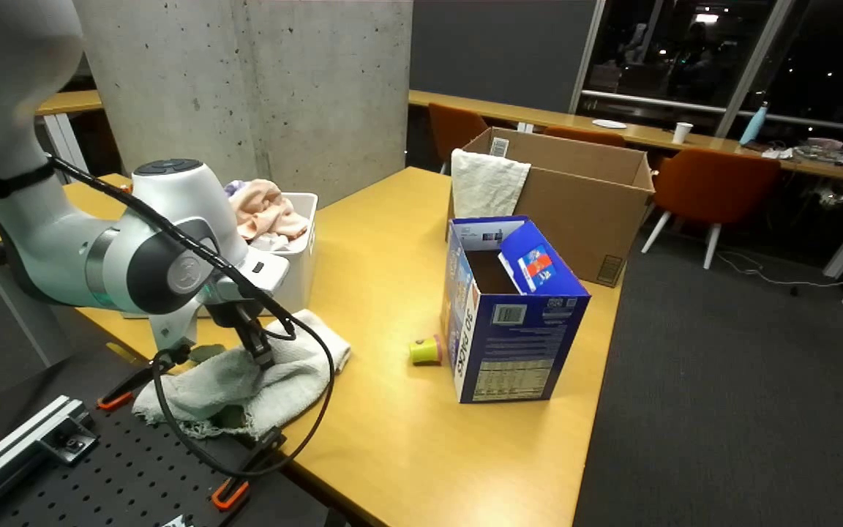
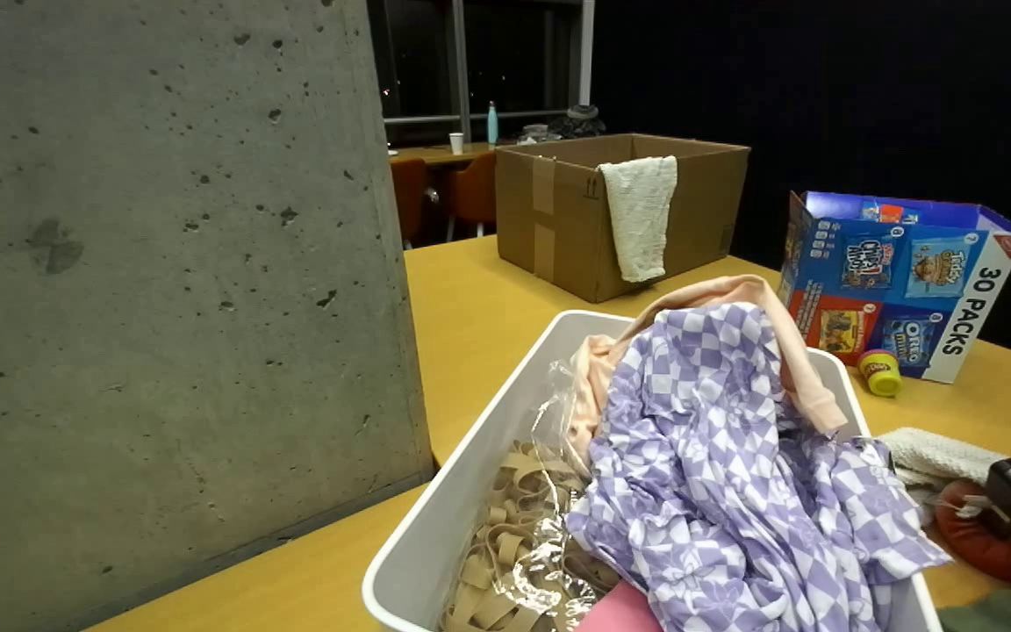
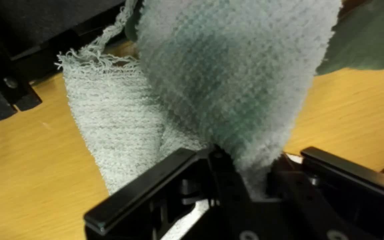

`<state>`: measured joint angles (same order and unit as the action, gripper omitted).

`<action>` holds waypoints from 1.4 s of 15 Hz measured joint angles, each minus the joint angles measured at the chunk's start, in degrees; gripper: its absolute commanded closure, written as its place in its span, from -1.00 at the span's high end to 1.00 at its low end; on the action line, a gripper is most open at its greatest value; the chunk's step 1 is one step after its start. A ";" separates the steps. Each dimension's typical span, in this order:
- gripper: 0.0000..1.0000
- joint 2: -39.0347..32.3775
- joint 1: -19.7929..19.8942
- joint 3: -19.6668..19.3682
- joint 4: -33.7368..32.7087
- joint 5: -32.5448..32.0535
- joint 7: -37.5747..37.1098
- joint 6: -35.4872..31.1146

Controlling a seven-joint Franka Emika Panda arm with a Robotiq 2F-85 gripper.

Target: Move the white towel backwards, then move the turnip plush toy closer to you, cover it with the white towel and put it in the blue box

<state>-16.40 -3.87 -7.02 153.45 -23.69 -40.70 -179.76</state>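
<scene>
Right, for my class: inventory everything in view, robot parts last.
Table: one, yellow, foreground
White towel: one, white, on table
Turnip plush toy: one, reddish, partly under towel
Blue box: one, blue, on table
Tub: one, yellow, beside blue box
Cardboard box: one, brown, on table
Cloth: one, white, over cardboard rim
Bin: one, white, on table
Fabrics: several, purple and peach, in bin
Strips: several, tan, in bin
Clamps: two, black-orange, table edge
Pegboard: one, black, beside table
Pillar: one, grey, beside table
Chairs: several, orange, background
Cup: one, white, counter
Bottle: one, blue, counter
Arm: one, white, above towel
Gripper: one, black, closed on towel
</scene>
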 measured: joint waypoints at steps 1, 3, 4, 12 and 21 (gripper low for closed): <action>-0.92 1.01 0.22 -0.04 0.45 0.00 0.05 1.67; -0.92 3.90 0.71 -0.48 1.78 0.00 0.30 5.78; -0.92 5.72 0.85 -1.03 2.49 0.00 0.47 7.86; -0.92 22.42 5.85 -3.75 2.16 -4.29 3.15 25.22; -0.92 34.42 11.11 1.60 -13.49 -0.01 16.65 45.83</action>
<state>18.01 7.24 -5.42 139.96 -23.70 -24.05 -133.93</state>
